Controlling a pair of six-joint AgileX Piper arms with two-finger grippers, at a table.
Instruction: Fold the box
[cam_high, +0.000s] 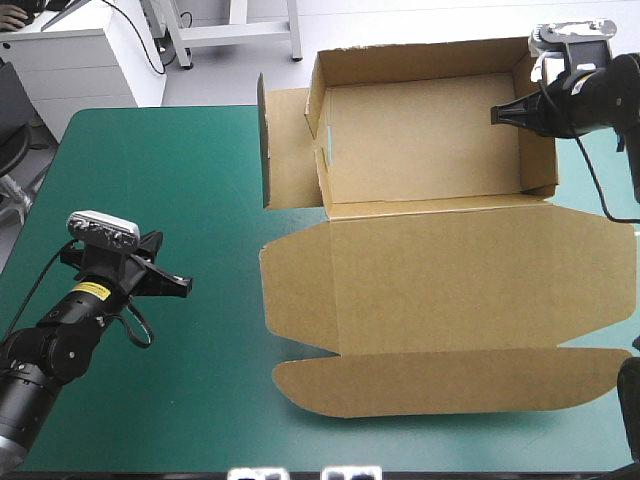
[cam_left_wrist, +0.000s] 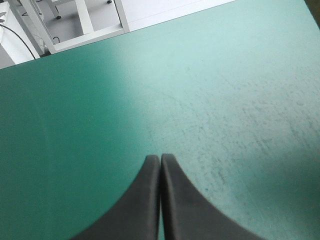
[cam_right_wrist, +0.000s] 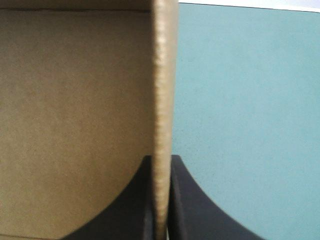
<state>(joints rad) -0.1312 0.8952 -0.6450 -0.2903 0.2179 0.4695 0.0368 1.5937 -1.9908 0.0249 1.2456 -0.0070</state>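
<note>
- Your box (cam_high: 430, 290) sits on the right half of the worktop (cam_high: 170, 180), with bare teal-green cover to its left.
- At the far side it forms an open tray (cam_high: 430, 140) with its walls raised. The lid (cam_high: 450, 280) lies flat toward the near edge, and its front flap (cam_high: 450, 385) is nearest you.
- A side flap (cam_high: 290, 150) sticks out from the tray's left wall.
- Your right tool (cam_high: 497, 115) grips the tray's right wall (cam_right_wrist: 162, 100), one black finger inside and one outside, clamped on the board.
- Your left tool (cam_left_wrist: 160, 160) is closed and holds nothing. Its fingers meet in a point over bare cover at the near left, well apart from the box.
</note>
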